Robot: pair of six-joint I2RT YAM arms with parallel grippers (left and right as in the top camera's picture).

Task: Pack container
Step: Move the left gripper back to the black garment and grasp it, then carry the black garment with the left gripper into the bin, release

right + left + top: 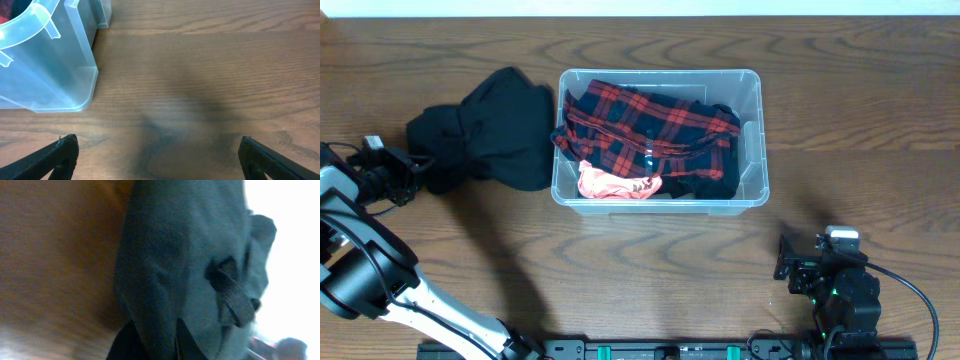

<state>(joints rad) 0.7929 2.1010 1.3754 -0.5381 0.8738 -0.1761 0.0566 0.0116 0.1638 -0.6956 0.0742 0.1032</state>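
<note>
The clear plastic container [758, 120] stands mid-table and holds a red plaid garment [650, 125], a pink item [610, 183] and dark cloth. A black garment [490, 130] lies crumpled on the table just left of it. My left gripper [415, 168] is at that garment's left edge. In the left wrist view its fingers [157, 341] are close together with the dark fabric [185, 255] between them. My right gripper [790, 262] is low at the front right, open and empty [157, 152]. The container's corner [45, 75] shows ahead of it to the left.
Bare wooden tabletop [650, 270] lies in front of the container and around the right gripper. Cables trail from the left arm [360, 270] at the left edge. A black rail [660, 350] runs along the front edge.
</note>
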